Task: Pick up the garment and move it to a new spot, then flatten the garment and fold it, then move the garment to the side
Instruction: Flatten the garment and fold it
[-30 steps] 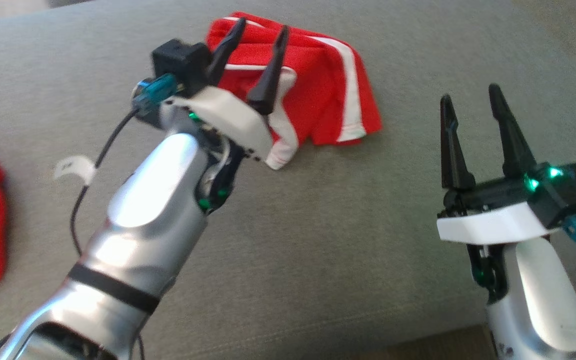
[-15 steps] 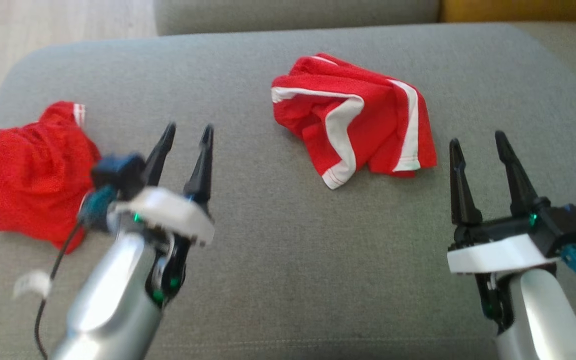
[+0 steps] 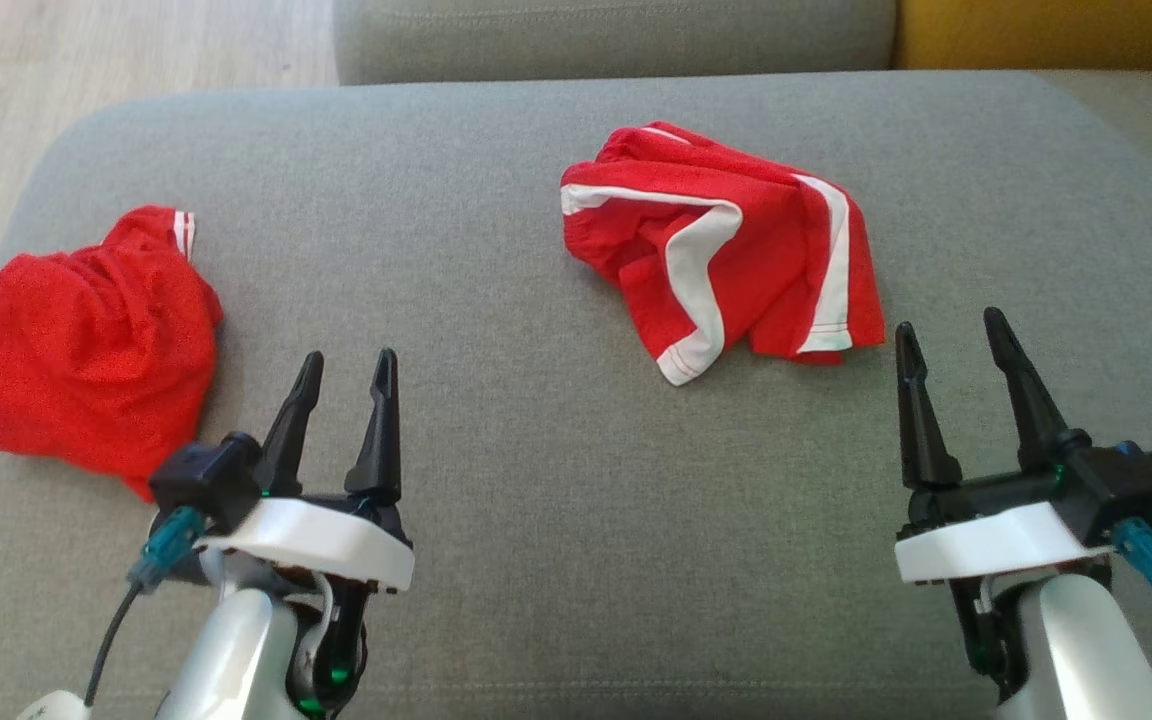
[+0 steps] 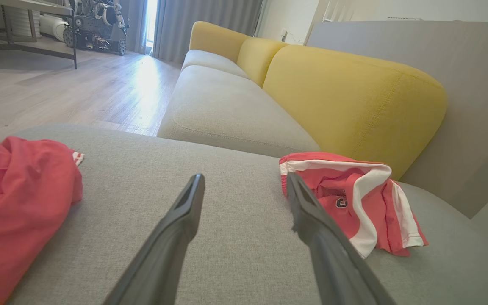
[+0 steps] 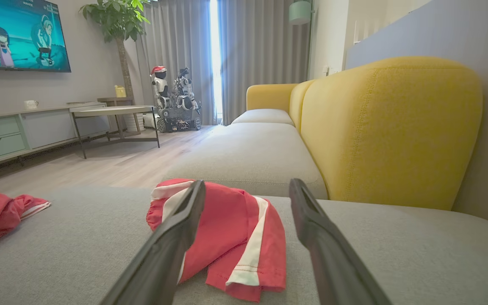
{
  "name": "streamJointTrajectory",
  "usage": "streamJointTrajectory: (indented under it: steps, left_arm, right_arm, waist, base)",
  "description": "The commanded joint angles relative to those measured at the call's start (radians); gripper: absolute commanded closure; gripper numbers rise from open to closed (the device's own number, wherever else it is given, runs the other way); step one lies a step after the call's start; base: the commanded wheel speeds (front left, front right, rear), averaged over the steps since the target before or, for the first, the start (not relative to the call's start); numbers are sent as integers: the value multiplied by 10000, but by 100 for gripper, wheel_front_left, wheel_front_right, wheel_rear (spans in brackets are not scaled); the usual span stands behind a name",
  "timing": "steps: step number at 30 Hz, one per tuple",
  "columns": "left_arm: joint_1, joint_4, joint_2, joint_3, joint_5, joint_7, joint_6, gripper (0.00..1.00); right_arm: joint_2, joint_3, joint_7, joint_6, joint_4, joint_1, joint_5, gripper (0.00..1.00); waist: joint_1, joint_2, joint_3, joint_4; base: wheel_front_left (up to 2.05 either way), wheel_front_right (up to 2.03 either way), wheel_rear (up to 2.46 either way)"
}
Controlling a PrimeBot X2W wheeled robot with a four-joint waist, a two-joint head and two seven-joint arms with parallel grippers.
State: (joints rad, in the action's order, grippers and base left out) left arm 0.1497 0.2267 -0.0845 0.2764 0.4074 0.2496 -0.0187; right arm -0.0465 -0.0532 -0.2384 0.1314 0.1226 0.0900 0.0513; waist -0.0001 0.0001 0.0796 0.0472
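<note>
Head view: two red garments point(image 3: 726, 260) point(image 3: 91, 345), two open, empty grippers point(image 3: 341, 375) point(image 3: 946, 335).

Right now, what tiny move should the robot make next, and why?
Probably reach the right pincer forward to the near hem of the striped shorts. They lie bunched up, not flat, just ahead of it, and both it and the left pincer are open and empty.
</note>
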Motion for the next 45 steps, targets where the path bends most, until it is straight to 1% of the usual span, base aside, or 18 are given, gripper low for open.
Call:
streamJointTrajectory:
  steps: [1,3,4,8,12,16,22,26,29,39,40,41,42,43,45]
  left_arm:
    - [376,-358,-40,-404,-121,121,55,0]
    - [423,-374,71,-549,-299,121,219,0]
    - [505,-383,155,-680,-426,121,375,0]
    - [668,-297,264,-856,-590,121,640,0]
    - [834,-158,317,-866,-673,122,815,0]
    - [1003,-4,335,-803,-677,122,927,0]
    - [1187,85,340,-624,-481,122,913,0]
    - [1250,96,340,-527,-400,122,874,0]
    - [1269,96,341,-467,-353,122,844,0]
    - [1273,94,342,-406,-340,122,778,0]
    - [1274,92,342,-407,-341,122,771,0]
    - [1274,92,342,-407,-341,122,771,0]
    - [1275,91,342,-409,-342,122,763,0]
    - [1279,90,342,-411,-342,122,756,0]
    - [1288,93,342,-409,-338,122,747,0]
  right_arm:
    - [-37,-255,41,-7,-378,228,-81,0]
    - [-37,-363,127,-7,-398,310,-102,0]
    - [-37,-538,236,-7,-378,435,-56,0]
    - [-37,-1092,552,-7,-46,785,366,0]
    - [-37,-1517,886,-7,698,1229,995,0]
    - [-37,-1770,1144,-7,1782,1733,1544,0]
    - [-37,-2034,1354,-7,3372,2393,2243,0]
    - [-37,-2182,1261,-7,4204,2786,2761,0]
    - [-37,-2292,1108,-7,4730,3065,3130,0]
    - [-37,-2574,480,-7,6056,3825,3645,0]
    - [-37,-2612,430,-7,6146,3879,3701,47]
    - [-37,-2612,430,-7,6146,3879,3701,47]
    - [-37,-2643,379,-7,6230,3933,3756,83]
    - [-37,-2674,325,-7,6307,3987,3795,100]
    - [-37,-2786,230,-7,6443,4080,3803,100]
  waist:
    - [1,-1,56,23]
    - [1,-1,162,59]
    - [1,-1,312,107]
    - [1,-1,699,259]
    - [1,-1,1080,488]
    - [1,-1,1358,774]
    - [1,-1,1586,1174]
    - [1,-1,1654,1394]
    - [1,-1,1685,1521]
    - [1,-1,1786,1669]
    - [1,-1,1791,1662]
    - [1,-1,1791,1662]
    - [1,-1,1800,1649]
    - [1,-1,1806,1636]
    - [1,-1,1802,1591]
  base:
    - [0,0,0]
    - [0,0,0]
    - [0,0,0]
    - [0,0,0]
    - [0,0,0]
    - [0,0,0]
    - [0,0,0]
    - [0,0,0]
    - [0,0,0]
    - [0,0,0]
    - [0,0,0]
    - [0,0,0]
    - [0,0,0]
    - [0,0,0]
    - [0,0,0]
